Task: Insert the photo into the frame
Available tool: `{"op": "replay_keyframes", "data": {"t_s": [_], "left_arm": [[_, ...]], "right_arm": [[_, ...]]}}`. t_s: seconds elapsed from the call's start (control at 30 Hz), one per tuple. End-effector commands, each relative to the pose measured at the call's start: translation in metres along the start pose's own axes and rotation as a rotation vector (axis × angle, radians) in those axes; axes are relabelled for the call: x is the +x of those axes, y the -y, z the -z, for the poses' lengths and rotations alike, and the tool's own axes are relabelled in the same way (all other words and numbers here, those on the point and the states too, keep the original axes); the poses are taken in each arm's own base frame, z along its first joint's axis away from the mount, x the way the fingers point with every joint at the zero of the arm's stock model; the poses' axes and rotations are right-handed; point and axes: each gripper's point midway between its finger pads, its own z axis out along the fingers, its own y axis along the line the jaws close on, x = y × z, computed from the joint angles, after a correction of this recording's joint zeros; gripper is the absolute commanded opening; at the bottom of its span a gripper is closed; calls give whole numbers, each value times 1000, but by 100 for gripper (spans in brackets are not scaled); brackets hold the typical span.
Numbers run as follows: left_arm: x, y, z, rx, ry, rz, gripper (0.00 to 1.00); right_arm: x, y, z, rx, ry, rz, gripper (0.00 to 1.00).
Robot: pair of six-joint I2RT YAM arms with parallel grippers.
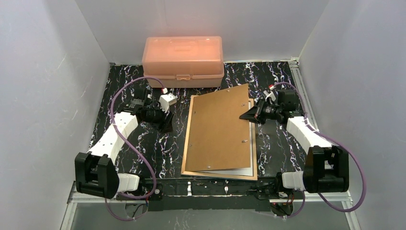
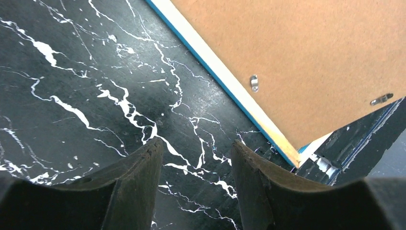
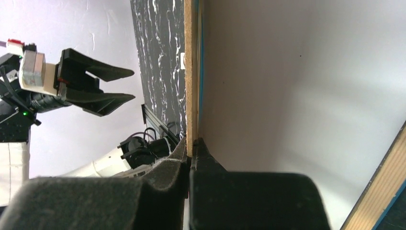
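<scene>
My main worry is the backing board [image 1: 218,127]: the right gripper [image 3: 191,148] has it pinched by one thin edge only, raised and skewed over the frame [image 1: 187,139]; if that grip slips or I swing it too fast, I judge the board drops crooked and misses its recess; next, the white sheet lying under the fingers, which I take for the photo [image 3: 297,96] face down, though no print shows, could be dragged or creased by a dropped board; smallest, the turn clips [image 2: 254,82] may catch on the rim.

The right arm reaches in from the frame's outer side, wrist rolled over, jaws clamped flat on the board's edge; the left arm is bent low, the left gripper [image 2: 196,148] pointing down at the table [image 2: 72,96], fingers apart and empty; the frame's corner sits well away from the fingertips, not touching them.
</scene>
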Motion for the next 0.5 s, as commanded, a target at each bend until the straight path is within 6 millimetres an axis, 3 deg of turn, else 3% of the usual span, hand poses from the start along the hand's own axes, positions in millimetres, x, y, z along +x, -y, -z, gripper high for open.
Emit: {"op": "replay_keyframes", "data": {"t_s": [0.0, 0.47], "left_arm": [[9, 3, -12, 24, -37, 55, 52], [48, -4, -50, 35, -115, 79, 41]], "right_arm": [[11, -9, -16, -22, -24, -7, 1], [6, -45, -40, -104, -2, -46, 1]]}}
